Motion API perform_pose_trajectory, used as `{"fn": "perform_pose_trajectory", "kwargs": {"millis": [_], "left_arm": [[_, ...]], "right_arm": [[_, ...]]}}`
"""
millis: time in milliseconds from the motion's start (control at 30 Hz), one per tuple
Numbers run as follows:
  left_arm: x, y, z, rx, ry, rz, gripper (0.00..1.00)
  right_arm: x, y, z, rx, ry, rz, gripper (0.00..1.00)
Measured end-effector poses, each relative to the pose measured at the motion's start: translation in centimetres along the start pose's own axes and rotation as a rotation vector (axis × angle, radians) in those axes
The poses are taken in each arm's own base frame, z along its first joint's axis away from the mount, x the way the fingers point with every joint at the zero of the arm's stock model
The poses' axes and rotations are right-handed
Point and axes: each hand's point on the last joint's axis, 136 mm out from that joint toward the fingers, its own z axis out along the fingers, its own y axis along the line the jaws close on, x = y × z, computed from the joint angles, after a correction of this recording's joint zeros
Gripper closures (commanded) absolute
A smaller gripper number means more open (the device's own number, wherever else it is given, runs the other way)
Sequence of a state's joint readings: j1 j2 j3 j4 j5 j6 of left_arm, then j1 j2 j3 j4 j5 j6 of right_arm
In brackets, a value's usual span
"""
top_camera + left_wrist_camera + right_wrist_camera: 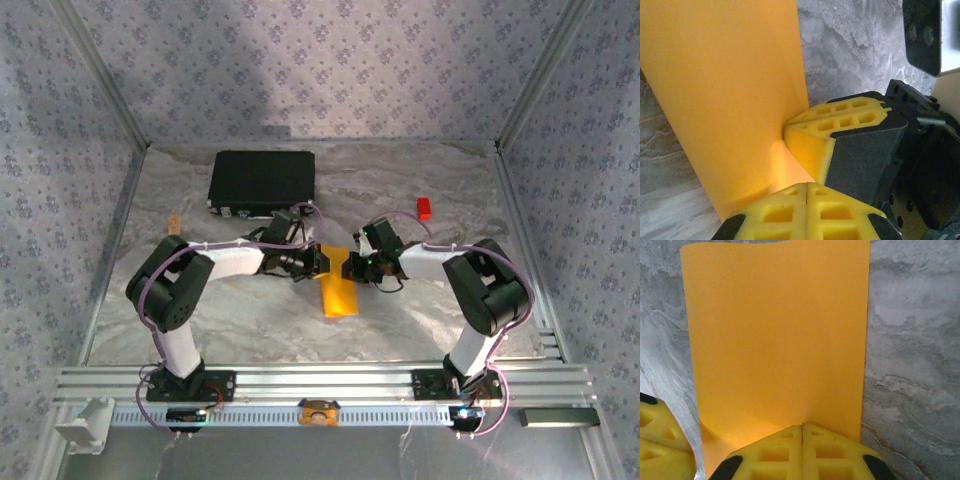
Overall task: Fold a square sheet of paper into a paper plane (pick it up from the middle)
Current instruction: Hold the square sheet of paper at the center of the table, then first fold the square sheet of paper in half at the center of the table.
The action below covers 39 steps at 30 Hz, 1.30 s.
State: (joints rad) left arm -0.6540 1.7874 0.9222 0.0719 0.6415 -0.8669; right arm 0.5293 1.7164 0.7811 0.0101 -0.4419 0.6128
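Note:
The square sheet of paper [338,294] is bright orange and hangs between the two arms over the middle of the table, its lower part sloping toward the near edge. My left gripper [322,262] is shut on the sheet's upper edge from the left. My right gripper [350,268] is shut on the same edge from the right, close against the left one. In the left wrist view the paper [730,100] runs into my closed left gripper [806,186], with the right gripper's yellow fingers [835,125] beside it. In the right wrist view the paper [780,330] meets my closed right gripper [803,426]. No paper plane shape shows.
A black rectangular case [262,182] lies at the back left. A small red block [424,208] sits at the back right, and a small tan object [173,225] at the left. Patterned walls enclose the marbled table [250,320]. An aluminium rail [320,382] runs along the near edge.

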Motion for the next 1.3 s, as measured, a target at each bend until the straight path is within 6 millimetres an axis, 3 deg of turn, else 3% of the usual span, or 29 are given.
{"fn": "perform_pose_trajectory", "kwargs": {"millis": [300, 500, 867, 1100, 1300], "left_arm": [[0.1, 1.9, 0.8, -0.034, 0.017, -0.029, 1.0], [0.9, 4.8, 0.7, -0.105, 0.031, -0.041, 1.0], [0.5, 4.8, 0.4, -0.122, 0.037, -0.011, 0.99], [-1.7, 4.6, -0.7, -0.106, 0.003, -0.027, 0.99], [-2.1, 5.6, -0.3, -0.085, 0.018, -0.054, 0.99]], "right_arm": [[0.1, 0.0, 0.0, -0.001, -0.002, -0.001, 1.0], [0.0, 0.0, 0.0, -0.002, -0.004, -0.002, 1.0], [0.0, 0.0, 0.0, -0.003, -0.005, -0.003, 1.0], [0.0, -0.1, -0.1, 0.005, -0.013, -0.003, 1.0], [0.0, -0.2, -0.1, 0.009, -0.013, -0.003, 1.0]]}}
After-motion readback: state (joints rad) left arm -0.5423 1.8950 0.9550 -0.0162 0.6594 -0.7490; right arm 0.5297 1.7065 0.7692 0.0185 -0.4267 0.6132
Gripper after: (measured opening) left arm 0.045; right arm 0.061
